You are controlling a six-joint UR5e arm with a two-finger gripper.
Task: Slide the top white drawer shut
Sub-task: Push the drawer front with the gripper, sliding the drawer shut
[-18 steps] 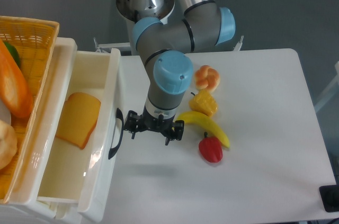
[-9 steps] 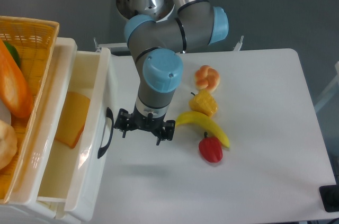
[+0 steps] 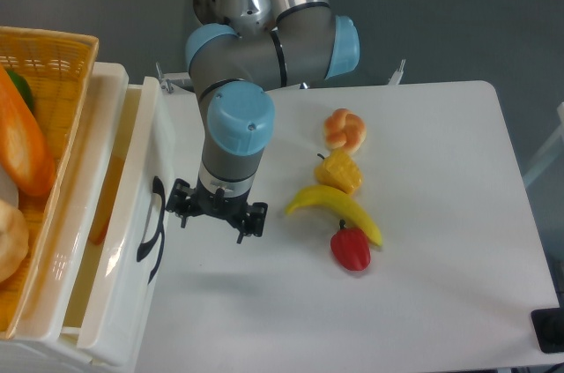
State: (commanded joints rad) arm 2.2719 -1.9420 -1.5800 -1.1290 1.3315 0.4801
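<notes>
One narrow gap remained on the top drawer [image 3: 132, 241], its handle [image 3: 152, 230] just left of the gripper [image 3: 217, 211], whose fingers' spread could not be told from above.

A white table [image 3: 441, 302] against grey floor [image 3: 458, 11].

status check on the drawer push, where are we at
Gripper at the black handle, finger state unclear. Top white drawer mostly in, a narrow gap open. Nothing seen blocking; fruit sits right of the arm.
</notes>
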